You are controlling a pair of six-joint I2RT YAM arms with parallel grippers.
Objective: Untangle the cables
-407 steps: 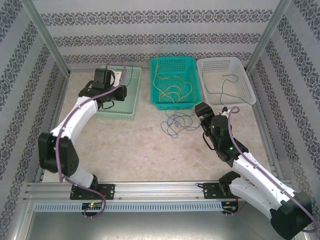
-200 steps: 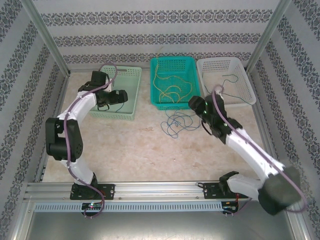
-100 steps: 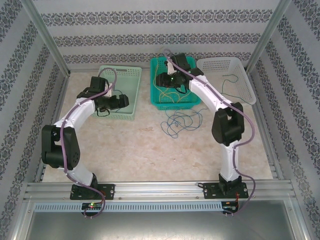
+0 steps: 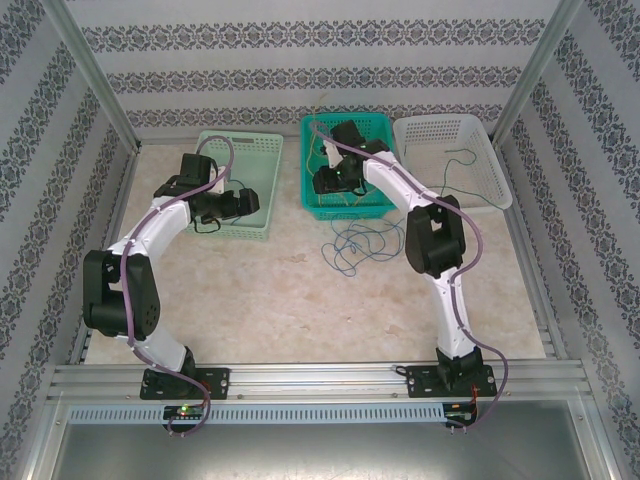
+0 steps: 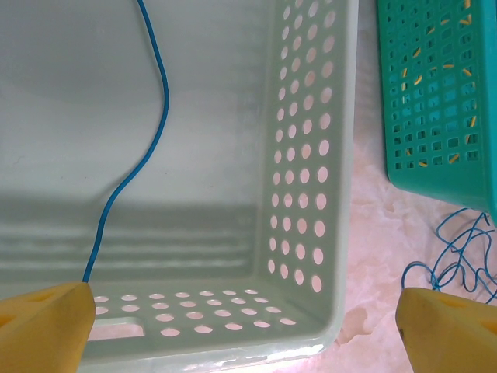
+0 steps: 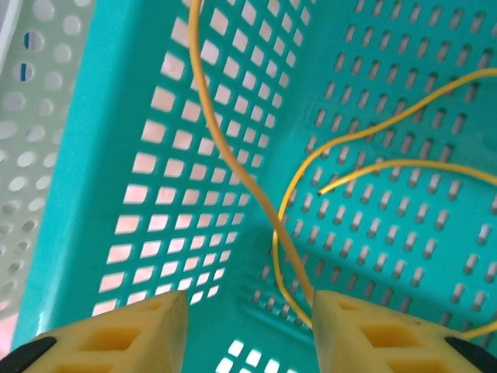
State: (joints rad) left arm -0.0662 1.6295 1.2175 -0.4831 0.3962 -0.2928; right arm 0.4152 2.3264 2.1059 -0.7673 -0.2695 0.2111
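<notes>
The worktop point(image 4: 280, 300) is pale and holds three baskets along its far side; the left arm point(image 4: 150, 235) bends over the pale green basket point(image 4: 262, 150) on the left; the right arm point(image 4: 440, 250) reaches far and left into the teal basket point(image 4: 375, 125) in the middle; the white basket point(image 4: 450, 140) is on the right.

The cables lie in four spots; yellow cables point(image 6: 233, 171) curl in the teal basket; a bunch of blue cables point(image 4: 360, 240) sits on the worktop just near of that basket; one blue cable point(image 5: 159, 101) lies in the pale green basket; a dark green cable point(image 4: 462, 170) lies in the white basket.

The left fingers point(image 4: 248, 203) are over the near end of the pale green basket; they are spread very wide and hold nothing; the blue cable runs down behind one tip.

The right fingers point(image 4: 322, 183) are over the teal basket's near left corner; they are apart and not pinching; a yellow cable runs down between them.
</notes>
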